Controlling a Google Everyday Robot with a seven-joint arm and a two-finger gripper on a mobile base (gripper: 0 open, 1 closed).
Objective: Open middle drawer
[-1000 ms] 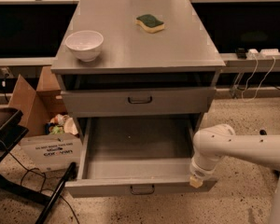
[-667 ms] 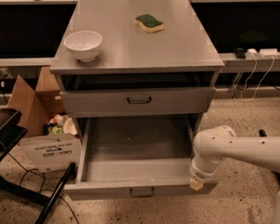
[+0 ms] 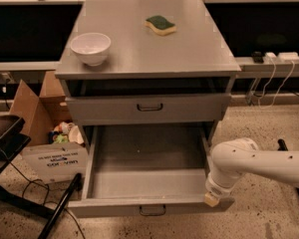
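Note:
The middle drawer (image 3: 149,205) of the grey cabinet (image 3: 149,44) is pulled far out. Its shallow tray is empty, and the low front carries a small dark loop handle (image 3: 153,210). My gripper (image 3: 212,199) is at the end of the white arm (image 3: 259,163), which reaches in from the right. It sits at the drawer's front right corner, touching or just above the rim. Above, the drawer with the taller front (image 3: 149,108) is shut. The lowest drawer is hidden under the open one.
A white bowl (image 3: 90,48) and a green-and-yellow sponge (image 3: 161,25) lie on the cabinet top. A cardboard box (image 3: 45,133) with clutter stands on the floor at the left. A black stand (image 3: 10,148) and cables are by it. Power strips and cords are at the right.
The middle drawer has slid a little further out toward the camera. My gripper moved the same way at its right front corner.

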